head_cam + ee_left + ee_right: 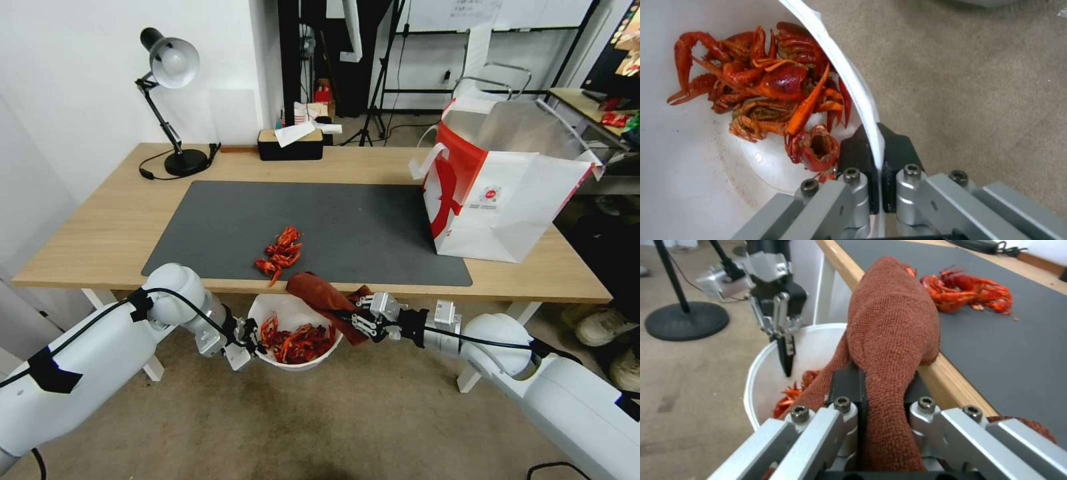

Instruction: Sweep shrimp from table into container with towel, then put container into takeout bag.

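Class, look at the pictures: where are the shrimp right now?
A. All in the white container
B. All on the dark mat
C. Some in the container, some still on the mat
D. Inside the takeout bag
C: a pile of shrimp lies on the mat, while others sit in the container held below the table edge.

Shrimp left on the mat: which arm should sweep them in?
Likely the right. The right gripper already grips the towel at the table edge near the shrimp; the left gripper holds the container below.

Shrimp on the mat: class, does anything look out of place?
Yes. A small pile of shrimp sits on the table's grey mat, while the rest lie in the container held below the edge by the left hand.
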You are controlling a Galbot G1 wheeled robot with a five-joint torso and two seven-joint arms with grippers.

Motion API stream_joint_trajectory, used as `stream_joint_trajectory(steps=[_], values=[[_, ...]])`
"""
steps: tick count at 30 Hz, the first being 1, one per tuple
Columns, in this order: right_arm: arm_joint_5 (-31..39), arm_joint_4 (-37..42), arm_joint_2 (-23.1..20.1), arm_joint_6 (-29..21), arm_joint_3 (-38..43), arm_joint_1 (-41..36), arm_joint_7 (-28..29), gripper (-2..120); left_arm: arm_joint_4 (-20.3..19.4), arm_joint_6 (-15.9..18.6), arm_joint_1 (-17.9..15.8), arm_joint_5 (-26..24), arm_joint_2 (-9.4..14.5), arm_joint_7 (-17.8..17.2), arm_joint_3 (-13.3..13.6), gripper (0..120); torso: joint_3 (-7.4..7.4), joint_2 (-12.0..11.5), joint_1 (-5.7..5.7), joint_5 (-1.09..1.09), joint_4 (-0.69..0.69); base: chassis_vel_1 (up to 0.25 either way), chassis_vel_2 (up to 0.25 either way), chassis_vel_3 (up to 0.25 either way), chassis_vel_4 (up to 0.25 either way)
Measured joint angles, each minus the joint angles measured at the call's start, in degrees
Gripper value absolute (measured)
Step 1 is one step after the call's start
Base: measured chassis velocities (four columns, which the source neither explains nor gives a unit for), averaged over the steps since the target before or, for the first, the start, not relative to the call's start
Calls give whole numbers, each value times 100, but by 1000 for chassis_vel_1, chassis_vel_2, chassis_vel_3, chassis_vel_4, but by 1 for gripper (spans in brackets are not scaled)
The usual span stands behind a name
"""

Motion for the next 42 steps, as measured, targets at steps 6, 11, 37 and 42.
stream_joint_trajectory(steps=[6, 11, 37, 42], values=[[309, 44, 3, 95, -1, 16, -91, 8, -16, 1, 50, 7, 10, 0, -35, 0, 0, 0, 0, -1, 0, 0, 0, 0, 0], [1194, 36, 96, 112, -156, 356, 261, 8, -51, -1, 125, 10, 53, -3, -107, 0, 0, 0, 0, -1, 0, 0, 0, 0, 0], [985, -3950, 2110, 205, -2331, 4523, 1023, 8, 109, -149, 386, 9, 316, 8, -553, 0, 1, -1, 1, -1, 2, 0, 0, 0, 0], [457, -5219, 2579, 376, -2392, 4939, 285, 8, 194, -187, 392, -6, 320, 9, -640, 0, 2, 0, 0, -1, -2, 0, 0, 0, 0]])
